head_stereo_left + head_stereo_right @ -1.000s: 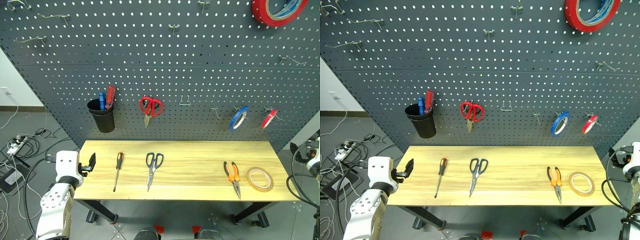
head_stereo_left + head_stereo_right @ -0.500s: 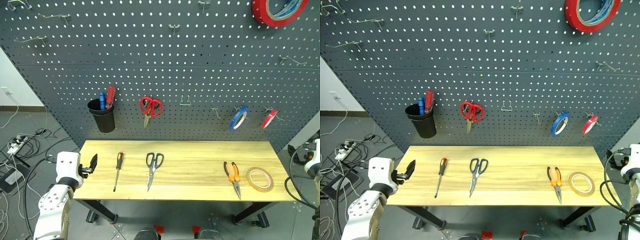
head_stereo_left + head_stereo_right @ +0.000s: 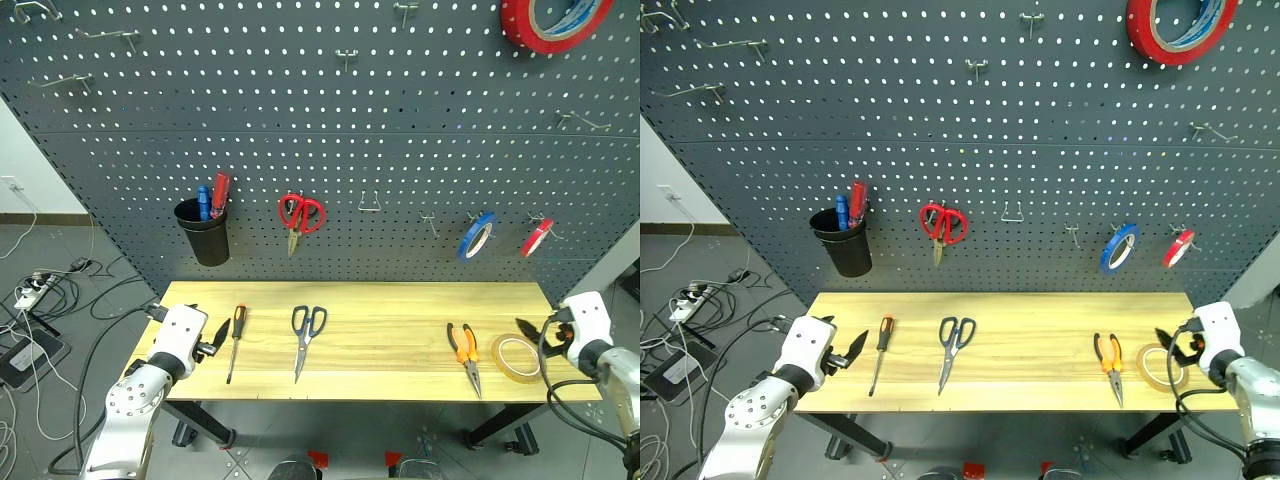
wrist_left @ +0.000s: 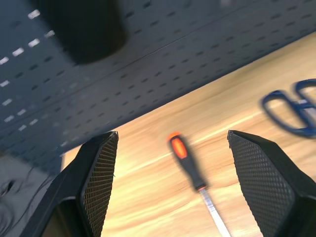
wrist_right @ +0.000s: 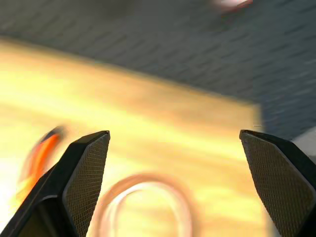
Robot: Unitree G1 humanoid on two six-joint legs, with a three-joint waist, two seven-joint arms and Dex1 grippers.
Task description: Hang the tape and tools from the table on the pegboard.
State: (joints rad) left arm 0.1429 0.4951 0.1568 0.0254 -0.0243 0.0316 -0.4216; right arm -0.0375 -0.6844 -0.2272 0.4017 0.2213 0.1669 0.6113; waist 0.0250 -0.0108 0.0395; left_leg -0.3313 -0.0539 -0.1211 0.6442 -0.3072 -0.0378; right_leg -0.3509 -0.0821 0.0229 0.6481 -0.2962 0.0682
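Head view: left pincer (image 3: 216,338) spread apart, just left of screwdriver (image 3: 234,342) on tabletop (image 3: 390,325); right pincer (image 3: 532,331) spread apart, beside tape (image 3: 518,358).
Left wrist view: screwdriver between and beyond fingers (image 4: 94,182).
Right wrist view: tape ahead, between fingers.

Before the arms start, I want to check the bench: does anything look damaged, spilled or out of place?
Nothing stands out. The screwdriver, scissors, pliers and tape lie flat and apart on the table, none overhanging an edge. The left gripper and right gripper are open and empty.
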